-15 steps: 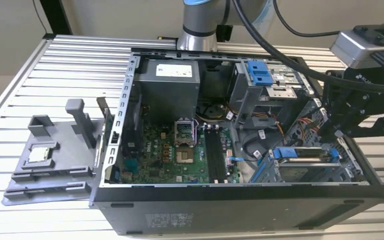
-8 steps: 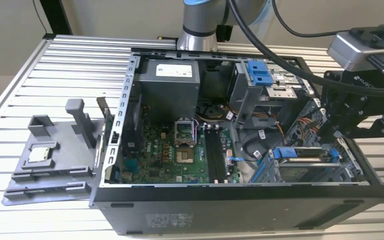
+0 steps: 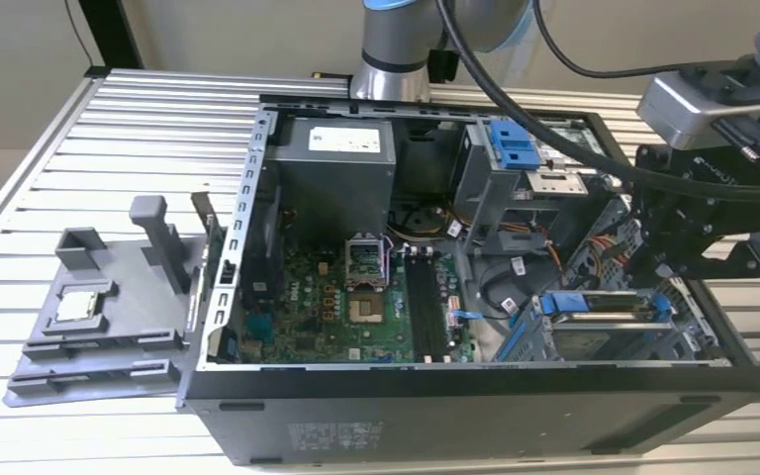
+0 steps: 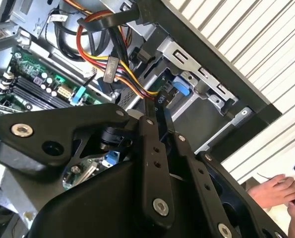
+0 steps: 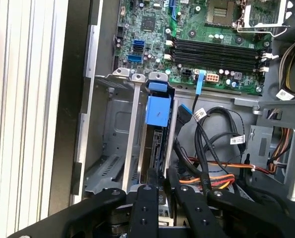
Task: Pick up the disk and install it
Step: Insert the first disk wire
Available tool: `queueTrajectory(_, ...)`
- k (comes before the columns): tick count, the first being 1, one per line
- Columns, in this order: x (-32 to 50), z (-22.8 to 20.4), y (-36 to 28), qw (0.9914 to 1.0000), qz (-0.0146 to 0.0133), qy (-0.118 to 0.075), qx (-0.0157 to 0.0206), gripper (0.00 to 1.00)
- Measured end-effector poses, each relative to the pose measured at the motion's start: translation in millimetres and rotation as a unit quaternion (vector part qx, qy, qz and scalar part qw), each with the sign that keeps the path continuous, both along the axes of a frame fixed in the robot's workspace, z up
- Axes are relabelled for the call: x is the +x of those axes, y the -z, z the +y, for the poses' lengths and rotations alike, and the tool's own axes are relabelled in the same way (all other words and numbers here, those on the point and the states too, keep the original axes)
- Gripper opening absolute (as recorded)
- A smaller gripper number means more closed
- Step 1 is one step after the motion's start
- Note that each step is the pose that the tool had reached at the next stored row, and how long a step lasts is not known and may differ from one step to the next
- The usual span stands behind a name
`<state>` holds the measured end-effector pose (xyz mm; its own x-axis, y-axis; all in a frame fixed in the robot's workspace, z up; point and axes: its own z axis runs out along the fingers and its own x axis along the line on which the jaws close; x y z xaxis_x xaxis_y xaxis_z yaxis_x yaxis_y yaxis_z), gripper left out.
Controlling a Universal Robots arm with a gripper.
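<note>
Blue plastic is what I pick out first in the exterior view: it edges the disk (image 3: pixel 605 309), which sits in the drive cage (image 3: pixel 624 341) at the corner of the open computer case (image 3: pixel 486 396) on the exterior view's right. My gripper (image 3: pixel 647 282) hangs straight over that cage, reaching down to a cable plug at the disk. The case lies on its side on the slatted metal worktop (image 3: pixel 155 129), with the green motherboard (image 3: pixel 340 297) exposed. Beside it, on the exterior view's left, a grey fixture (image 3: pixel 103 307) carries a small square chip (image 3: pixel 76 305).

In the second wrist view I see the two black fingers (image 4: pixel 149 148) running close together, with a black cable plug between their tips. The gripper (image 4: pixel 160 106) points into the cage beside a bundle of orange, yellow and red cables (image 4: pixel 102 49). A person's hands are beyond the worktop's edge.

In the first wrist view the disk (image 5: pixel 157 111) stands on edge between the cage's (image 5: pixel 112 129) metal rails, its blue frame towards the motherboard (image 5: pixel 211 49). The gripper (image 5: pixel 160 173) is clamped on the cable plug at the disk's near end, one finger on each side. Black cables (image 5: pixel 211 134) lie just beside the cage.
</note>
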<state>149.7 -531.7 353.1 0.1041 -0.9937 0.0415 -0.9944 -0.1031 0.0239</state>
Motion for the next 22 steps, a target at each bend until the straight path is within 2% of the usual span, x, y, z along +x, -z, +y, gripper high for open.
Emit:
queueTrajectory(7, -2.4, -0.1, 3.9, 0.99987, -0.0045, 0.015, -0.0002, 0.00)
queueTrajectory(9, -2.6, -0.1, 4.8, 0.99980, -0.0067, 0.019, -0.0002, 0.00)
queueTrajectory(10, -2.6, -0.1, 5.2, 0.99977, -0.0095, 0.019, -0.0001, 0.00)
queueTrajectory(12, -2.6, -0.1, 6.0, 0.99964, -0.0174, 0.020, 0.0003, 0.00)
queueTrajectory(17, -5.5, -0.5, 7.5, 0.99891, -0.0420, 0.020, 0.0010, 0.00)
queueTrajectory(19, -7.5, -0.8, 8.2, 0.99852, -0.0504, 0.020, 0.0012, 0.00)
queueTrajectory(20, -8.8, -1.1, 8.5, 0.99839, -0.0529, 0.020, 0.0012, 0.00)
queueTrajectory(22, -12.0, -2.6, 8.5, 0.99834, -0.0537, 0.021, 0.0011, 0.00)
